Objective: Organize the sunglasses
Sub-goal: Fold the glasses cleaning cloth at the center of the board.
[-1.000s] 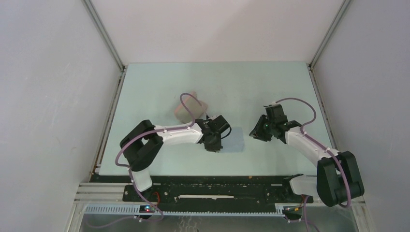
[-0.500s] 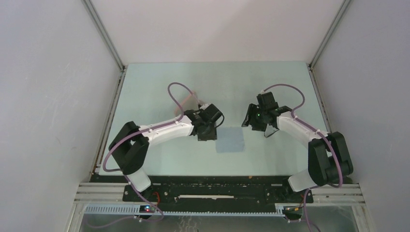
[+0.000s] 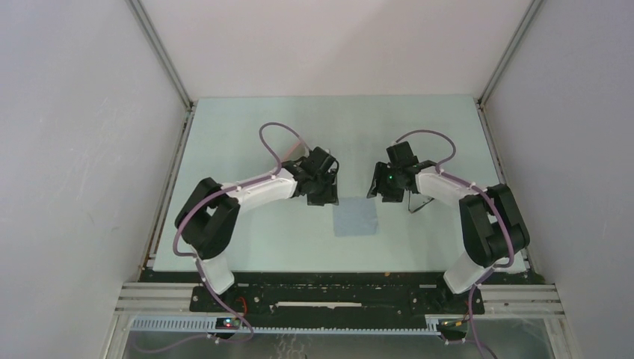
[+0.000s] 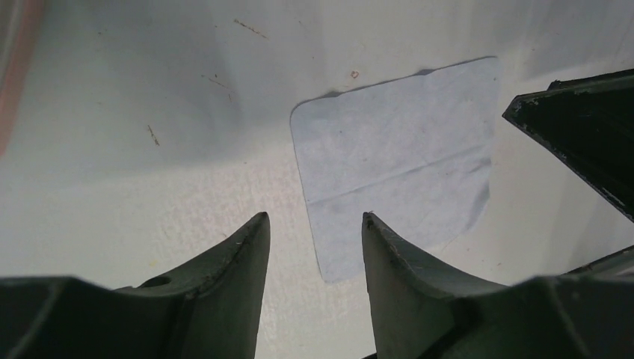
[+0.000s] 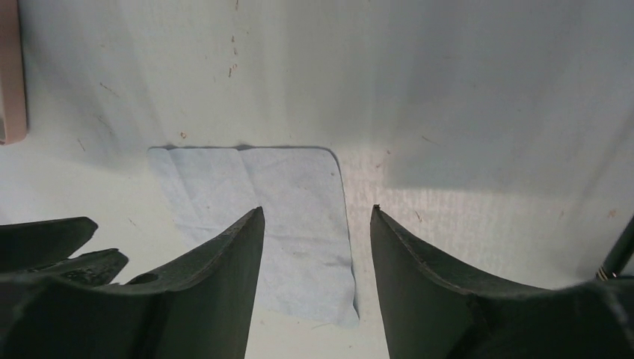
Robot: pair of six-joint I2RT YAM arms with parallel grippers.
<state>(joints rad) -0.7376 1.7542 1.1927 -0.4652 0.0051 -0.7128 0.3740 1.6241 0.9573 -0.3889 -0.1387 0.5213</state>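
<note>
The sunglasses (image 3: 417,202) show only as thin dark lines on the table just under my right forearm. One slim arm of the sunglasses (image 5: 617,258) pokes in at the right edge of the right wrist view. My left gripper (image 3: 327,197) (image 4: 314,217) hangs open and empty above the cloth's left edge. My right gripper (image 3: 376,191) (image 5: 318,209) is also open and empty, above the cloth's right edge.
A small grey-blue cloth (image 3: 355,217) (image 4: 396,172) (image 5: 262,217) lies flat between the two grippers. A strip of the salmon-pink case (image 4: 13,67) (image 5: 10,75) shows at the left edge of both wrist views. From above, my left arm hides part of it.
Both grippers have opened and drawn back from the near side toward the table's middle. The left one has left the cloth, which now lies flat and uncovered.
</note>
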